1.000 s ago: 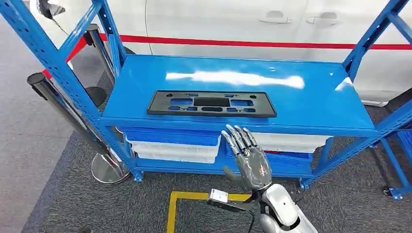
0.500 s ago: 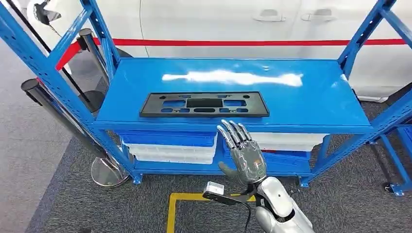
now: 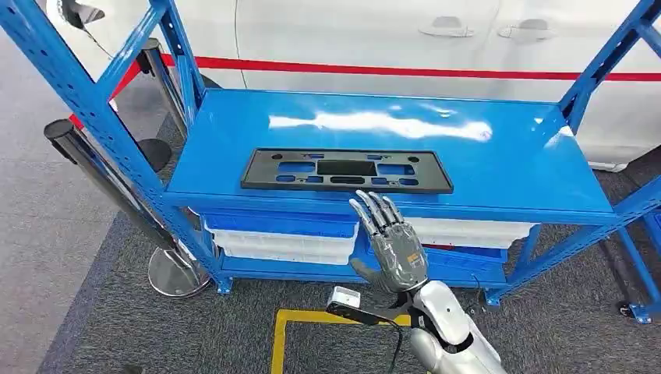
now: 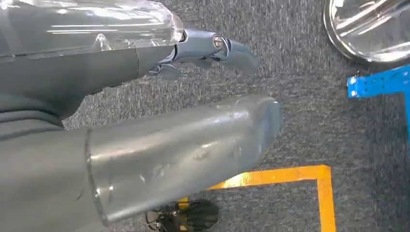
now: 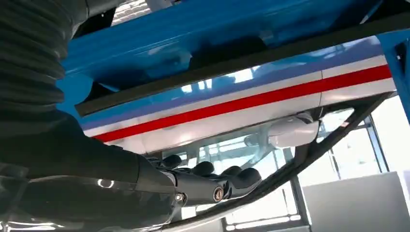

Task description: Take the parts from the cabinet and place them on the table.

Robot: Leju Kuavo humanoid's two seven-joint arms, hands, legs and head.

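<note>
A flat black plastic part with several cut-outs lies on the blue shelf of the metal rack, near its front edge. My right hand is raised in front of that edge, just below the part, fingers straight and spread, holding nothing. The right wrist view looks along those dark fingers at the part's black edge from low down. My left hand hangs over the grey carpet with its fingers extended and nothing in them.
White and blue bins sit on the rack's lower shelf. Blue uprights frame both ends. A chrome barrier post with a round base stands at the left. Yellow floor tape marks the carpet; a white car is behind.
The whole picture sways slightly left and back, so the camera moved. My right hand stays raised before the shelf edge, a little closer under the part.
</note>
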